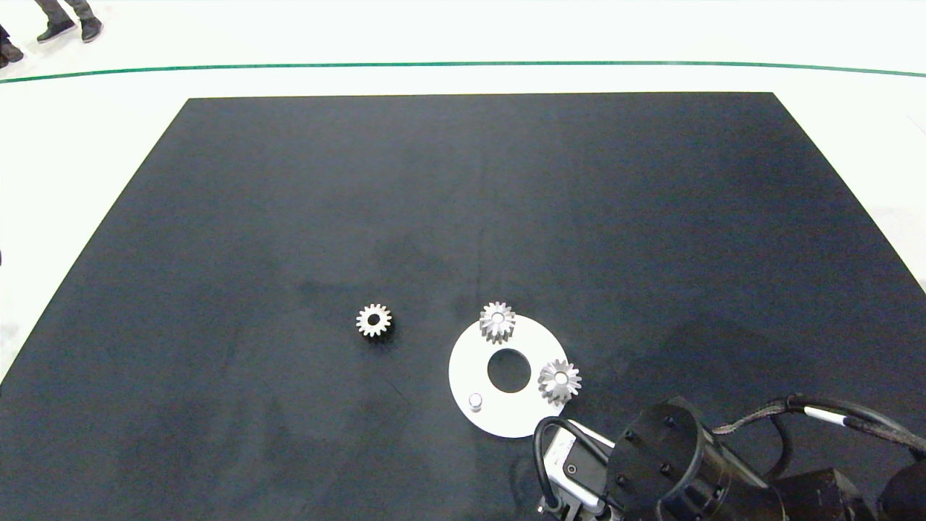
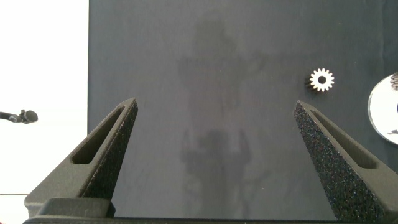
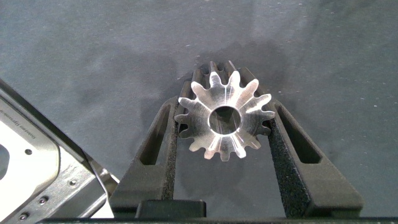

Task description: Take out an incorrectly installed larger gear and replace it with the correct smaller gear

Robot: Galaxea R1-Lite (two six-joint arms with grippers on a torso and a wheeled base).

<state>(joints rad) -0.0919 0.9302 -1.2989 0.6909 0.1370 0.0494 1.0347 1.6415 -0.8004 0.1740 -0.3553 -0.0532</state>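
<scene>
Right pincer (image 3: 225, 124) clamps the larger gear (image 3: 225, 119) above the black counter (image 1: 434, 202); left pincer (image 2: 214, 124) gapes empty; white floor (image 1: 463, 36) beyond.

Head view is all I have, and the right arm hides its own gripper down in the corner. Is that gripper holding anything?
Observer: Yes. The right wrist view shows the right gripper shut on the larger gear, a finger on each side of its teeth.
Operator: And the left gripper? It's not in my view.
Observer: The left gripper is open and empty above the black table.
Operator: Does its camera catch the smaller gear?
Observer: Yes, the smaller gear lies flat ahead of it, near the white disc.
</scene>
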